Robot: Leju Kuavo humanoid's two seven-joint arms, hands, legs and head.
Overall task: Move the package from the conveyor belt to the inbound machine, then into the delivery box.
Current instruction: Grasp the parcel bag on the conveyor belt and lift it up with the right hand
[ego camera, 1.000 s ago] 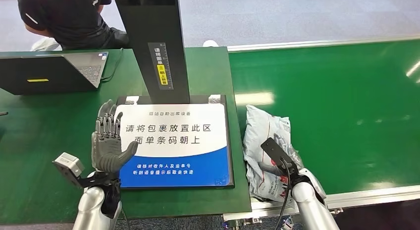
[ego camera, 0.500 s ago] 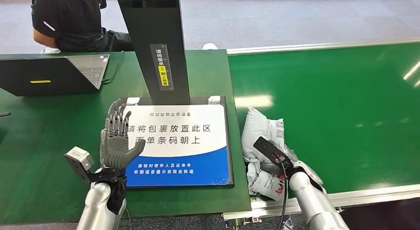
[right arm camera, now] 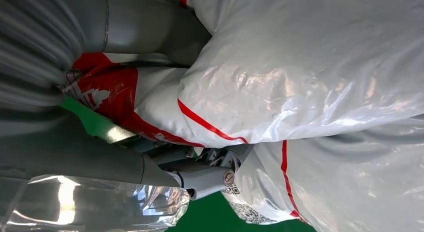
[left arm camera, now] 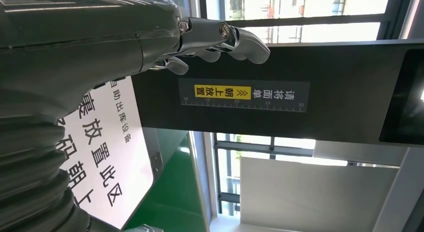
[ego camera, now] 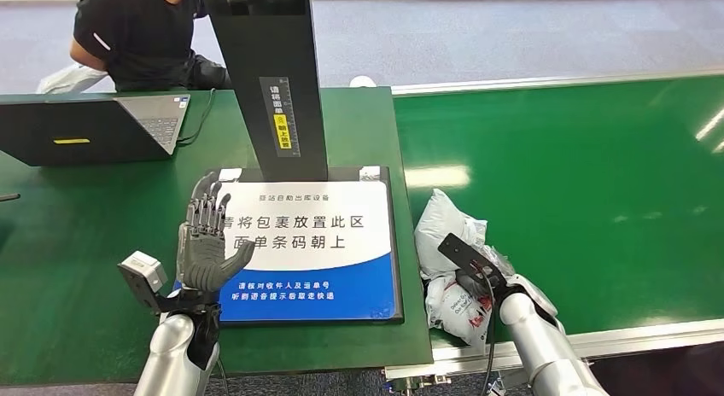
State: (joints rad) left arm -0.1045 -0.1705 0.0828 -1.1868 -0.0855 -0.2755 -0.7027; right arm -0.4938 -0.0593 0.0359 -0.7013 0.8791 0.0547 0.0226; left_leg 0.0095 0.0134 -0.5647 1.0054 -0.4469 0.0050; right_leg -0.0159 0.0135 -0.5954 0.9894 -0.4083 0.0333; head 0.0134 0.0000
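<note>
Package [ego camera: 452, 268] gripped by right hand [ego camera: 478, 281] | left hand [ego camera: 203, 242] fingers spread, empty

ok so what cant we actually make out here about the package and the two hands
- Right hand, head view: the wrist camera bracket and the package hide the fingers; the right wrist view shows them curled into the plastic.
- Package label: the right wrist view shows only part of a printed code, so it can't be read.
- Inbound machine, head view: the top edge cuts off its upper part.
- Left hand, left wrist view: its own cover hides most fingers.
</note>
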